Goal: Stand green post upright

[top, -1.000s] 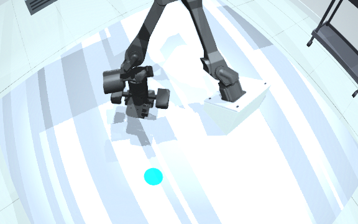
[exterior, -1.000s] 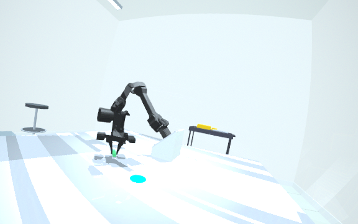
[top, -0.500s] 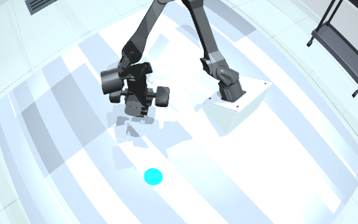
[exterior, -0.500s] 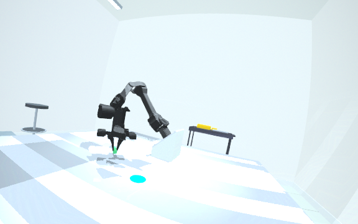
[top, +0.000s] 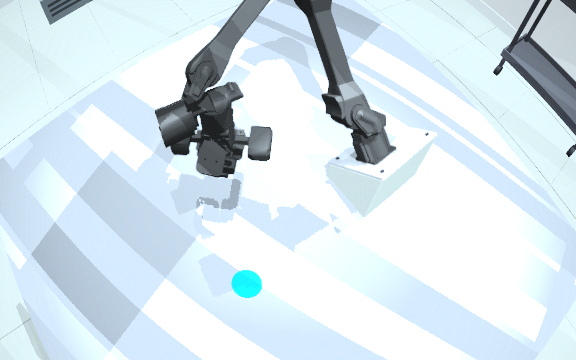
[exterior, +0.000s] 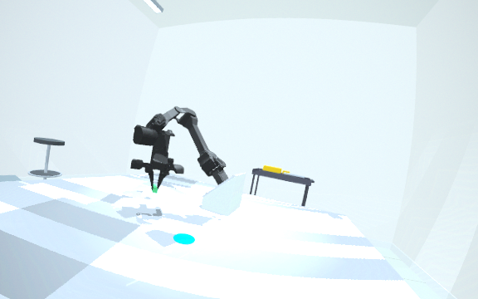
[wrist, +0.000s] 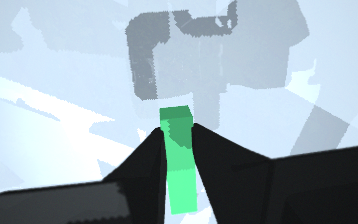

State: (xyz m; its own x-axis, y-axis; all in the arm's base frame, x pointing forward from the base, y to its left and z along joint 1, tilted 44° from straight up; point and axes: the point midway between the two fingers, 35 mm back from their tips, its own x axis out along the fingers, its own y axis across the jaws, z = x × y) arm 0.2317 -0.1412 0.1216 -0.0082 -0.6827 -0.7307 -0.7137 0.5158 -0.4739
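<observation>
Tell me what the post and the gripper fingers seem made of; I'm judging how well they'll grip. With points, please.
The green post point(exterior: 154, 188) point(wrist: 181, 162): perhaps painted wood or plastic, matte, going by its flat, even colour with no grain or glint. The gripper's fingers point(exterior: 161, 181): probably dull black plastic, though coated metal is possible; they show no bright highlights.

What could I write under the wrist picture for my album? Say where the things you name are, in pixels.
The robot's black jaws pinch a green post point(wrist: 182, 157) between them, above a floor of pale light and grey shadows.
</observation>
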